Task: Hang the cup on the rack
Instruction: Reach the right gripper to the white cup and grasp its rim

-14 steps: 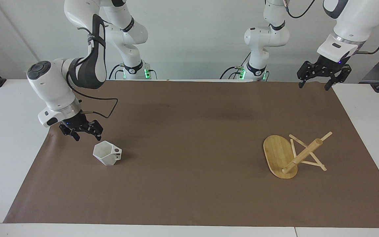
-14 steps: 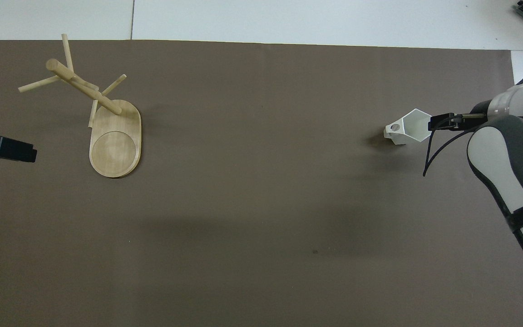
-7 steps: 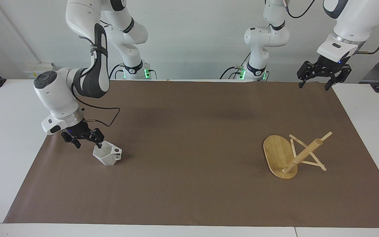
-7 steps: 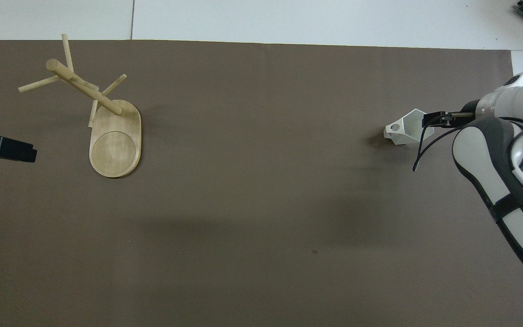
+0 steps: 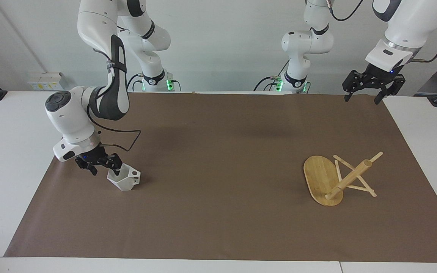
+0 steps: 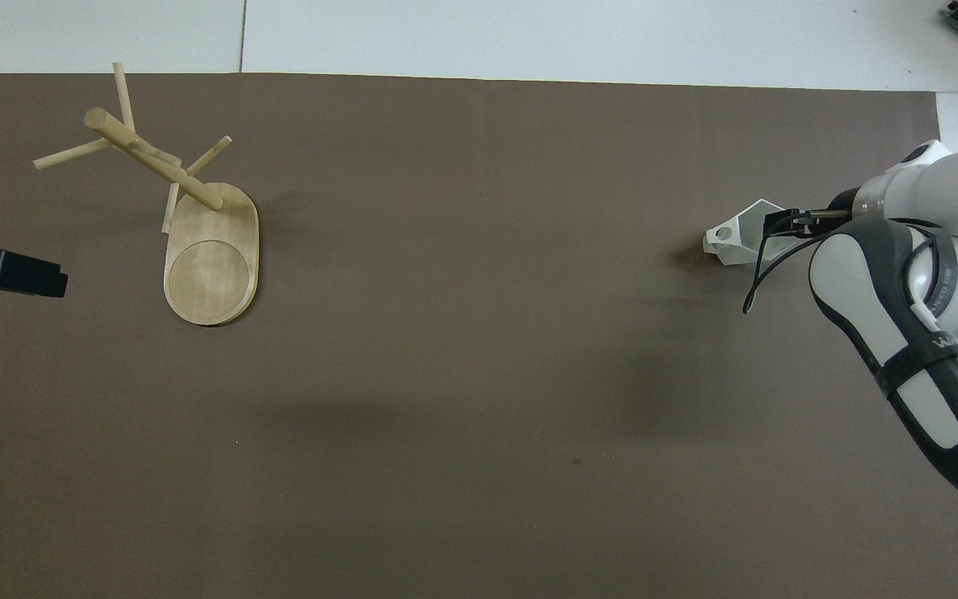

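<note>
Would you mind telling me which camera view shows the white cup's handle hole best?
The overhead view: the cup has its handle pointing away from the right gripper, so the hole shows as a clear circle. The facing view shows the hole on the cup only as a small dark spot, seen slantwise.

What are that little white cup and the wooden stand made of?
The cup looks like matte white plastic or unglazed ceramic, hard to say which: flat angular faces, no shine. The stand looks like light bamboo or similar pale wood with a smooth finish: fine straight grain shows on its oval base, and the post and pegs share that honey colour.
</note>
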`<act>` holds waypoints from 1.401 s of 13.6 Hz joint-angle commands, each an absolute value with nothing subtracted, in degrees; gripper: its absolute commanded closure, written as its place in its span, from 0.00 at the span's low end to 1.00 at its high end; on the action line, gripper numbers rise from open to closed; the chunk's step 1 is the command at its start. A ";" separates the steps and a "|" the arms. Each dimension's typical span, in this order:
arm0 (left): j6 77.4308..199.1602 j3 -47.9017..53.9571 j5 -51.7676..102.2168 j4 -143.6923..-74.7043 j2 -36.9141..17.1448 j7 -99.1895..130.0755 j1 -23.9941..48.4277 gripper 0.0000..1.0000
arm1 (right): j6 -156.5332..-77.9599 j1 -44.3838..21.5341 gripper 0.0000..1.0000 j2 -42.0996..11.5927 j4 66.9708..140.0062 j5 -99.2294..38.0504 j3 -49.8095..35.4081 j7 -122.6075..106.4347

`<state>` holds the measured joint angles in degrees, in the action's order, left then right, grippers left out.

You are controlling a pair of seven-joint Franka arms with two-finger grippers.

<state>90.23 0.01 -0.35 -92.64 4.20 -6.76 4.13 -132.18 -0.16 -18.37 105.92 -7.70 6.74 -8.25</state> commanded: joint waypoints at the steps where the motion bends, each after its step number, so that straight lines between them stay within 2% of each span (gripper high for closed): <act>1: 90.09 -0.26 0.35 -93.52 5.27 -7.12 4.04 0.00 | -133.59 -0.09 0.20 -18.28 106.61 -8.96 6.50 -9.76; 2: 90.09 -0.26 0.35 -93.52 5.27 -7.12 4.04 0.00 | -133.51 -0.09 0.23 -18.28 106.61 -8.96 6.42 -9.84; 3: 90.09 -0.26 0.35 -93.52 5.27 -7.12 4.04 0.00 | -133.59 -0.17 0.33 -18.28 106.61 -8.96 6.42 -9.84; 5: 90.09 -0.26 0.35 -93.52 5.27 -7.03 4.04 0.00 | -133.60 -0.52 0.55 -18.46 106.26 -8.88 6.42 -9.93; 7: 90.09 -0.26 0.35 -93.52 5.27 -7.12 4.04 0.00 | -132.80 -0.61 0.80 -18.37 106.00 -8.88 6.42 -9.93; 10: 90.09 -0.26 0.35 -93.52 5.27 -7.12 4.04 0.00 | -132.63 -0.62 1.00 -18.37 105.91 -8.88 6.42 -10.02; 16: 89.74 -0.18 0.35 -93.60 5.27 -6.77 4.04 0.00 | -132.45 -0.62 1.00 -18.28 105.65 -8.96 6.07 -9.84; 19: 89.91 -0.26 0.35 -94.48 5.71 -3.98 4.04 0.00 | -125.46 -0.62 1.00 -17.84 101.89 -11.49 4.48 -9.67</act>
<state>90.13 -0.06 -0.35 -92.85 4.21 -6.15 4.13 -130.49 -1.13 -18.42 104.96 -8.36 5.54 -8.26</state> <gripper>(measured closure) 0.000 0.965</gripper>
